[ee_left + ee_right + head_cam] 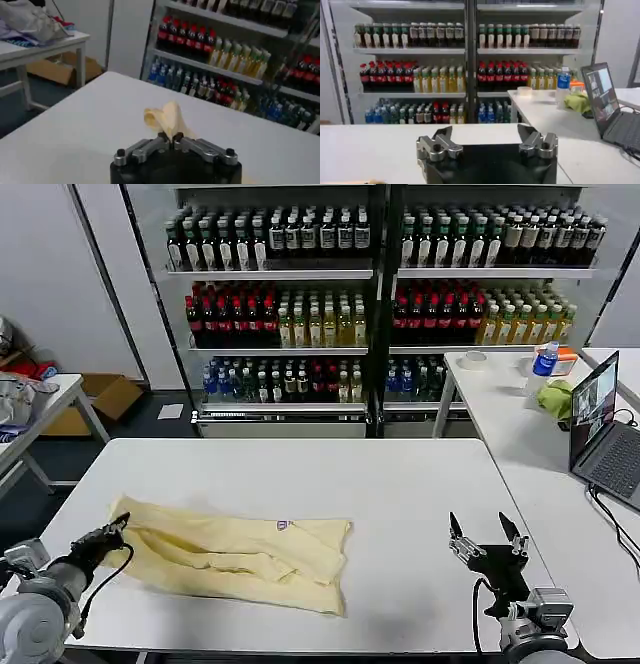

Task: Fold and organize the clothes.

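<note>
T-shirt (240,556): pale yellow, lying partly folded and rumpled on the near-left of the white table (400,484); its left edge is lifted, probably for drawing over into a fold.
Left gripper (113,533): at that left edge, pressed together on a pinch of the fabric.
Right gripper (487,536): spread wide, holding nothing, hovering near right, well apart from the shirt; apparently waiting.

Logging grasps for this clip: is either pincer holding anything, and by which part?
The left pincer is shut on the pale yellow thin-fabric T-shirt, pinching its left end. The right pincer is open, holding nothing.
</note>
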Robot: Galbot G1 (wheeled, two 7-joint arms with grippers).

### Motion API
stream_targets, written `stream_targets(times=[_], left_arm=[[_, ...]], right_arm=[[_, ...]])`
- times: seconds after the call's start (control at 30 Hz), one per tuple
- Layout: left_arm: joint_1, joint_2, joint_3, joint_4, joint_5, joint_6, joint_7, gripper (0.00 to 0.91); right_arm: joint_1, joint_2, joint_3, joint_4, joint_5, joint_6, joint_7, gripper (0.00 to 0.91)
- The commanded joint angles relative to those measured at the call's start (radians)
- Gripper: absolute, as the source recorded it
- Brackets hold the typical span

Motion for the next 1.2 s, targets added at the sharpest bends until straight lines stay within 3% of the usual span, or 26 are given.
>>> stream_targets(times=[0.03,0.53,1.07,1.1,1.13,1.2], left_arm=[[-0.022,-0.05,0.054,-0.182,-0.234,-0.006,-0.011,0.01],[-0.088,-0.183,0.335,-0.215,-0.306,-0.037,-0.032,0.01],[-0.217,-0.304,0.591,-0.03,-0.15,-0.05,-0.045,0.02],[-0.225,-0.306,0.596,-0.023,-0.139,-0.048,-0.043,0.343],[-0.23,-0.309,0.598,-0.016,-0.137,-0.046,-0.044,0.907],[-0.238,-0.314,0.599,-0.011,-0.138,-0.042,-0.043,0.907]], right_arm=[[-0.016,0.006,0.003,0.012,-0.006,0.002,-0.002,0.907],[-0.038,0.013,0.004,0.034,-0.021,0.006,-0.012,0.907],[-0.014,0.004,0.002,0.018,-0.009,0.006,-0.014,0.907],[-0.012,0.004,0.002,0.017,-0.008,0.006,-0.014,0.907],[-0.009,0.003,0.001,0.015,-0.007,0.006,-0.014,0.907],[-0.005,0.002,0.0,0.012,-0.004,0.005,-0.014,0.907]])
